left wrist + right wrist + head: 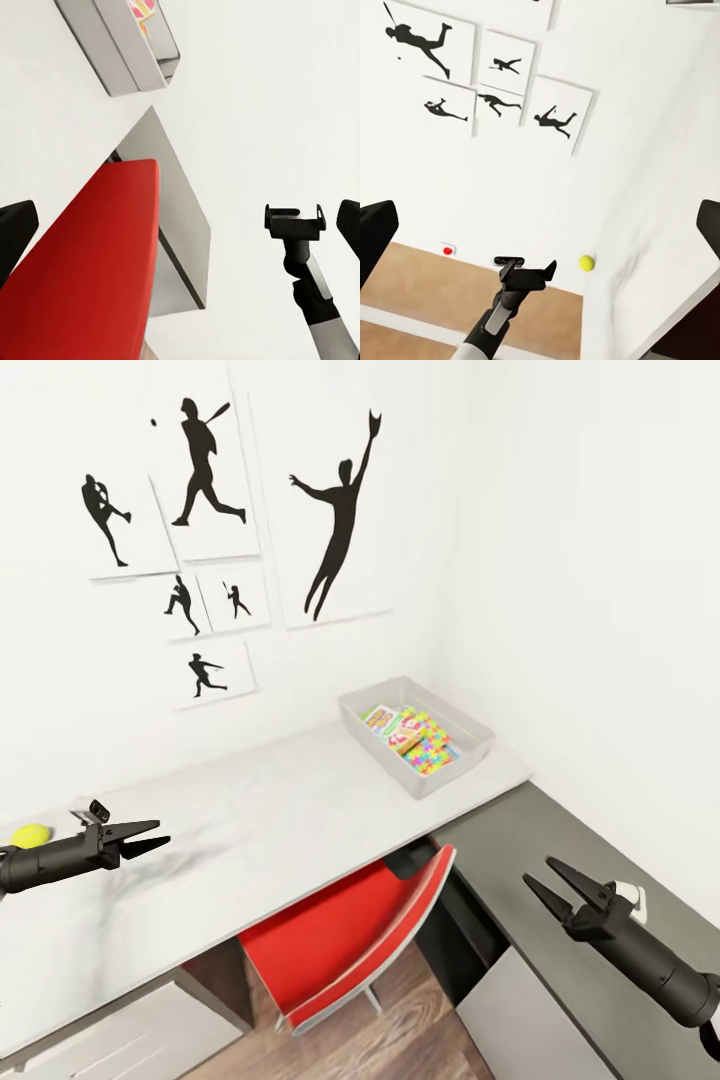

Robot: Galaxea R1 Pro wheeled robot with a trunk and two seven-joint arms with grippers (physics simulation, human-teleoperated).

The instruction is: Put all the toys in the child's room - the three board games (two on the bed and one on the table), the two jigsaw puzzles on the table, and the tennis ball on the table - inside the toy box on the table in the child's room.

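The grey toy box [462, 756] stands at the table's far right corner with colourful game and puzzle boxes [415, 740] inside; its wall [120, 45] also appears in the left wrist view. A yellow tennis ball [30, 835] lies on the white table [280, 810] at the far left, just behind my left arm, and shows small in the right wrist view [586, 262]. My left gripper [163, 832] hovers open over the table, holding nothing. My right gripper [538, 870] is open and bare above the dark side desk.
A red chair [350, 940] is tucked under the table's front edge. A dark grey desk [520, 830] joins the table at the right, along the wall. Posters of ball players [335, 510] hang on the back wall. Wood floor lies below.
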